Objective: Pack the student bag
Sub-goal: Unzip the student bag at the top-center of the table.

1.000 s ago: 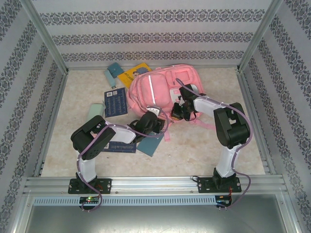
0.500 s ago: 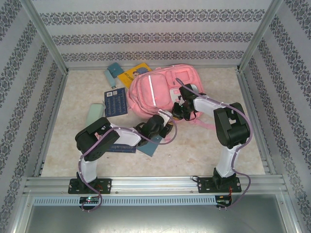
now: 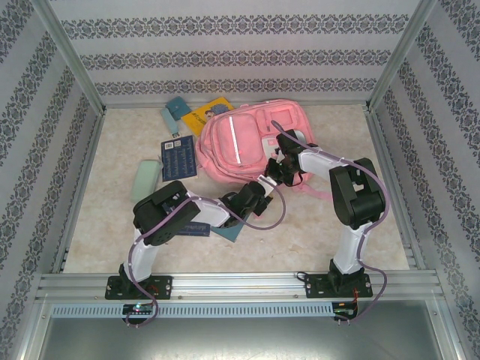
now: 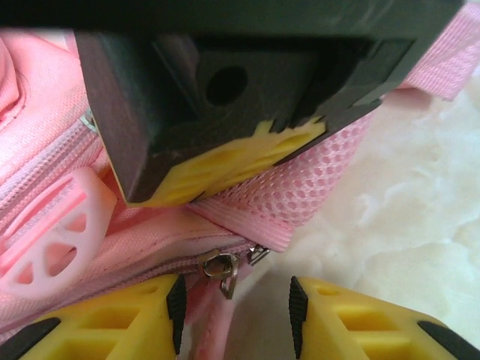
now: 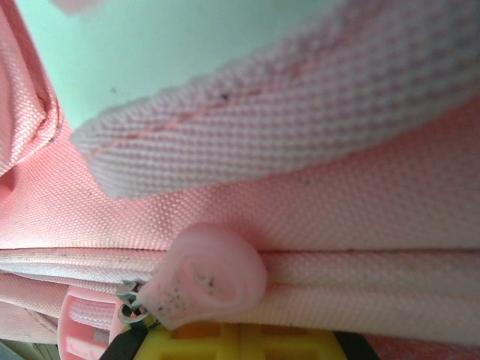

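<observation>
As our left pincer (image 4: 234, 306) hangs open at the zip (image 4: 221, 266) of the student bag (image 3: 217, 146), we risk pinching fabric. Our closed right pincer (image 4: 232, 161) may slip.

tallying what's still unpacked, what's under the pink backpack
A yellow book sticks out from beneath the pink backpack at its far left corner, and the bag covers the rest of the book. Anything else lying under the bag is hidden by it.
</observation>
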You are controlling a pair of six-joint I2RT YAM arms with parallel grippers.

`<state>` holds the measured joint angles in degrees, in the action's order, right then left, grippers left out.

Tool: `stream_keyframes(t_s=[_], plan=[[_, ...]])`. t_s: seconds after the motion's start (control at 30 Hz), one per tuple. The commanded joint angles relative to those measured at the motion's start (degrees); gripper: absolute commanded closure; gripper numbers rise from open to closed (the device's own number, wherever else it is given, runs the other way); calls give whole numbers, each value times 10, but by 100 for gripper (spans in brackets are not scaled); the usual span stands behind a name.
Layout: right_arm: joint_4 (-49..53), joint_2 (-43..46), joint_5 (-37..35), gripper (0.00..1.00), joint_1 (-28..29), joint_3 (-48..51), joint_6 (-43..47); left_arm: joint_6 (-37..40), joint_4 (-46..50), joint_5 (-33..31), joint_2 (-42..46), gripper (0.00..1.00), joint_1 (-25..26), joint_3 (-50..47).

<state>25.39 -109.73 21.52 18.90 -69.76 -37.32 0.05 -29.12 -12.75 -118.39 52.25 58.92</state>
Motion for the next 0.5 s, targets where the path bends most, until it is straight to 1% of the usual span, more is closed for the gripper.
stream_keyframes(t_s=[0.0, 0.1, 0.13, 0.2, 0.23, 0.37, 0.47], plan=[[-22, -23, -10, 98, 1, -6, -5, 16, 36, -36, -22, 57, 6, 24], [-22, -21, -10, 97, 1, -6, -6, 15, 49, -60, -34, 61, 6, 36], [-22, -20, -10, 98, 1, -6, -6, 13, 49, -70, -36, 67, 6, 36], [-22, -18, -11, 97, 1, -5, -6, 14, 59, -67, -32, 93, 3, 35], [-21, -17, -12, 98, 1, -5, -6, 11, 68, -62, -27, 100, 2, 37], [-18, -15, -18, 97, -1, -6, -7, -5, 60, -58, 7, 100, -2, 13], [-12, -13, -28, 97, -3, -5, -8, -29, 55, -46, 43, 100, -14, -16]])
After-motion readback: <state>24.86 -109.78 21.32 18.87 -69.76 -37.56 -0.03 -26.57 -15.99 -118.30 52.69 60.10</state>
